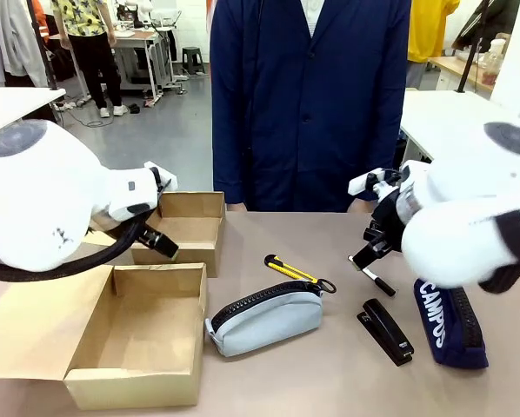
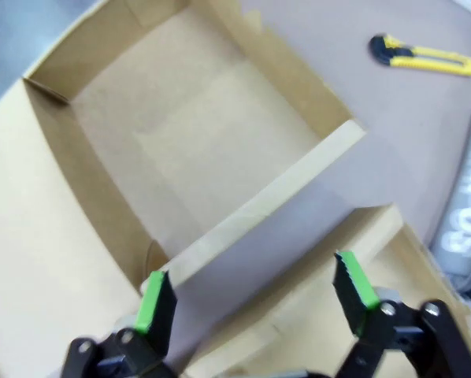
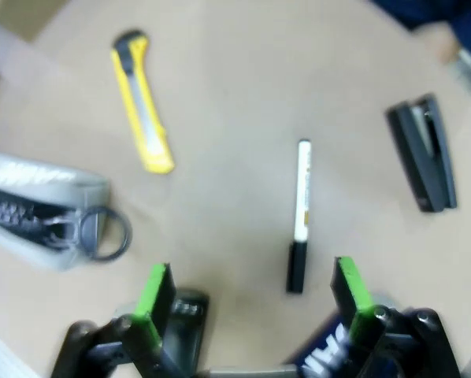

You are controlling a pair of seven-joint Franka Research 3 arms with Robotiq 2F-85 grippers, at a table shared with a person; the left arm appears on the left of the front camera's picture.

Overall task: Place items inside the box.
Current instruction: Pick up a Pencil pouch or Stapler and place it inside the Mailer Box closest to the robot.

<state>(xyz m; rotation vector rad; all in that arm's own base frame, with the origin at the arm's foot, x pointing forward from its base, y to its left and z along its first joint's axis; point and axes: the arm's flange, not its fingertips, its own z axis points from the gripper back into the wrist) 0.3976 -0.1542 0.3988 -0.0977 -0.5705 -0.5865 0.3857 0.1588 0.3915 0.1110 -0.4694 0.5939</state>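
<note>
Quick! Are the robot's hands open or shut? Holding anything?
Left gripper: open, holding nothing.
Right gripper: open, holding nothing, above the marker.

A lab: white worktables (image 1: 8, 100), a person (image 1: 312, 95) in a navy coat.

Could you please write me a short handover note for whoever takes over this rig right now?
Left gripper: open, empty, above the cardboard boxes.
Right gripper: open, empty, over the black marker, not gripping it.
Bigger box: on the robot's left, flap folded out, nothing seen inside. Smaller box sits behind it.
On the table: grey pencil pouch in the middle, yellow-black utility knife just behind it, two black staplers and navy CAMPUS pouch on the right.
Done: nothing boxed yet.
Left: all six items.
</note>
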